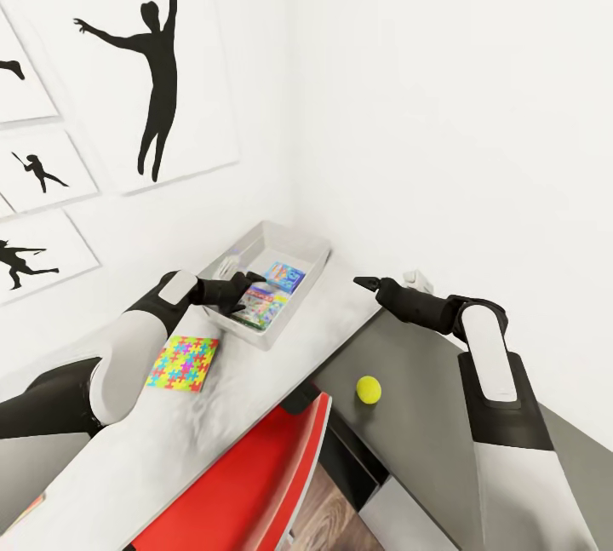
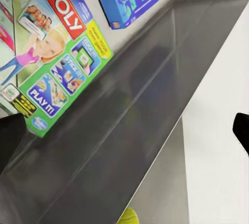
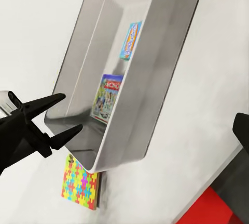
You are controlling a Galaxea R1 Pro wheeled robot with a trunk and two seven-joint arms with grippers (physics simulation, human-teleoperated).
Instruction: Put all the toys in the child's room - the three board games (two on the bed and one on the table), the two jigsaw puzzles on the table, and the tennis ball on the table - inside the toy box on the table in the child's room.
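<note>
Desk (image 1: pixel 255 415): 2 games in toy box (image 1: pixel 311 274).

You're facing a white-walled corner (image 1: pixel 289 108). Black silhouette pictures (image 1: pixel 157 57) hang on the left wall. A red chair (image 1: pixel 247 483) is tucked under the pale desk top's near edge, wood-plank floor (image 1: pixel 319 513) beneath it. Light is even and bright
</note>
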